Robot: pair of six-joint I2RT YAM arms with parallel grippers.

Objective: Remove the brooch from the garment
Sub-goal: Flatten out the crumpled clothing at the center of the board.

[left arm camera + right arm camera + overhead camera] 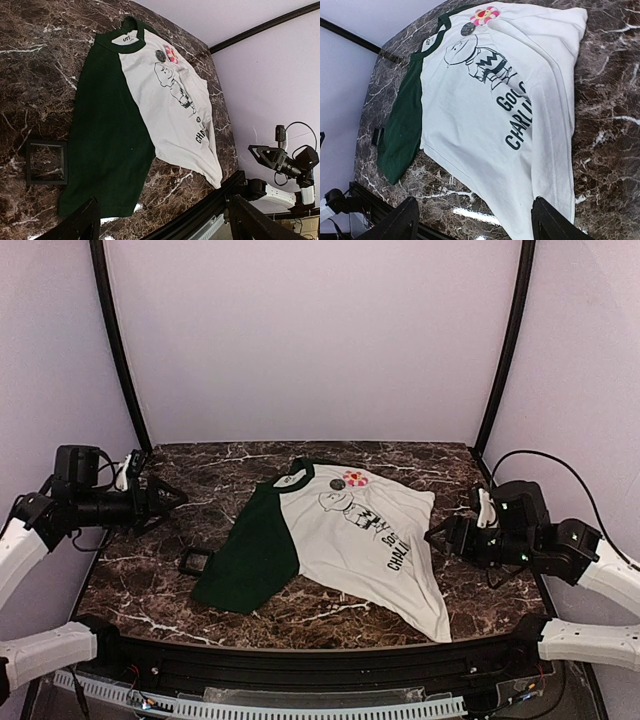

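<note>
I see the garment [350, 540] lying spread on the dark marble tabletop [140, 570], in the middle of the top view. It is a white T-shirt with a dark green collar, and one dark green sleeve points to the lower left of the frame. On the white front there is a black cartoon figure, with black letters below it.

The brooch [355, 478] sits on the chest of the shirt, close under the collar, in the upper middle of the top view. It is a very small flower with pink and white petals, and in the right wrist view the centre looks yellowish. Just beside it, on the collar side, is a dark round badge [338, 483]. A small black square frame [195, 561] lies on the marble just beside the green sleeve.

The left claw [172, 502] is at the left edge of the frame, well apart from the shirt. Its fingers [82, 222] stand wide apart with nothing between them. The right claw [437, 537] is at the right, near the edge of the shirt. Its fingers [400, 222] are also spread and hold nothing.
</note>
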